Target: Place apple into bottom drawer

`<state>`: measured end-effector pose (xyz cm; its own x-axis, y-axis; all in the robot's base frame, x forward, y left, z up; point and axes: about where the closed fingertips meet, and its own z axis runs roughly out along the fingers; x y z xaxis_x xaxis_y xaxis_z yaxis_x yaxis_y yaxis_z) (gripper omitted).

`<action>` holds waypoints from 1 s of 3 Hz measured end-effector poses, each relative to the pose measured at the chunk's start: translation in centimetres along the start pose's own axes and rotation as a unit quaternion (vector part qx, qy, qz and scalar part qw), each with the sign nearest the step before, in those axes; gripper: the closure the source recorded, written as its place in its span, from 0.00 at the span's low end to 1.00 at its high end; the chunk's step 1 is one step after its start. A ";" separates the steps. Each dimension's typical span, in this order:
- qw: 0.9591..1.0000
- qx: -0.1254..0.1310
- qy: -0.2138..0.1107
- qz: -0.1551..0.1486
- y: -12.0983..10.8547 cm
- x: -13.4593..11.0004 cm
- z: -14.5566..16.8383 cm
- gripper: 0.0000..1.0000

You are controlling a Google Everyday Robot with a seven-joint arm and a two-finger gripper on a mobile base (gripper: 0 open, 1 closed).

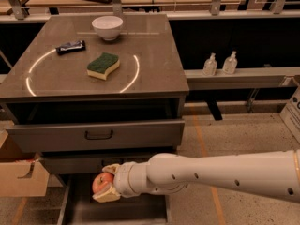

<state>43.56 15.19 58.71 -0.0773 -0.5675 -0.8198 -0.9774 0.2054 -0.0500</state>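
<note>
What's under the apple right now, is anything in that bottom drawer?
The apple, clamped in the gripper, hangs over the open bottom drawer. The drawer's visible dark floor shows nothing; the stretch beneath the gripper and arm is hidden.

Looking from the gripper (105, 184), low before the cabinet (140, 134), you see a green-and-yellow sponge (103, 65) straight above on the countertop (159, 74), a white bowl (107, 27) beyond it, a black packet (70, 46) up-left, two pump bottles (210, 64) up-right, and a cardboard box (16, 179) to its left.

end effector (104, 183) over bottom drawer (126, 213), clasping apple (98, 182), covers its right side | drawer front cut off at bottom edge
</note>
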 end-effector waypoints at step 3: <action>1.000 0.017 0.006 -0.008 -1.8 5.4 4.2 1.00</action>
<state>45.73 15.06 51.98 -0.0651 -0.5806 -0.8115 -0.9714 0.2230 -0.0817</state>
